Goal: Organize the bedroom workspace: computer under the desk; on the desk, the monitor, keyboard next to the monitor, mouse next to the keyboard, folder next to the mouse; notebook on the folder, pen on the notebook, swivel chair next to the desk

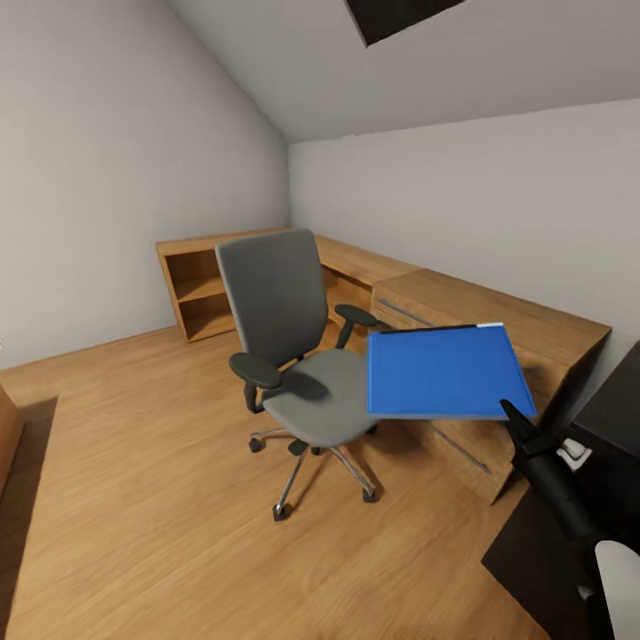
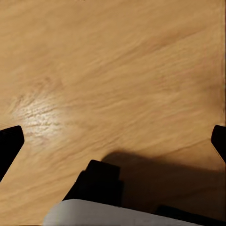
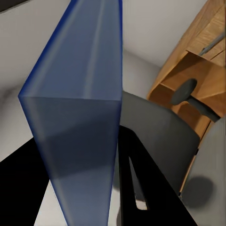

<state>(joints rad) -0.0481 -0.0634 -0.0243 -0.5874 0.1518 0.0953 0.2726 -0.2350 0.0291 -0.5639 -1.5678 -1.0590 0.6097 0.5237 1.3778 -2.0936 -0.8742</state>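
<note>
Holding the folder (image 1: 444,372) up in the air with your right gripper (image 1: 514,414), you've got it pinched at its near right corner, roughly 4 o'clock in the head view. It's hanging flat-ish and level, clear of the chair (image 1: 298,342), with its left edge overlapping the seat's right side from this angle and the chair's right armrest poking up just behind that edge. In the right wrist view the folder (image 3: 80,136) runs edge-on straight away from the camera between the black fingers (image 3: 141,188), so the jaws are clamped narrow on it.

The chair sits around the middle of the head view on the wood floor (image 1: 142,524), its back toward 11 o'clock and its chrome base splayed out underneath. Its seat is bare. In the right wrist view you can catch the chair's grey back (image 3: 160,132) and one armrest beyond the folder.

Behind the chair there's a long light wooden unit (image 1: 462,307) running along the walls from 10 o'clock round to 3 o'clock, with open shelves at the left end and drawers nearer you. The glossy black surface (image 1: 618,409) just clips the head view's right edge at 4 o'clock.

Your left gripper (image 2: 113,141) is pointing down at the floor, and only the two dark fingertips (image 2: 9,143) show at the wrist picture's edges, far apart, so it's spread wide with nothing in it.
</note>
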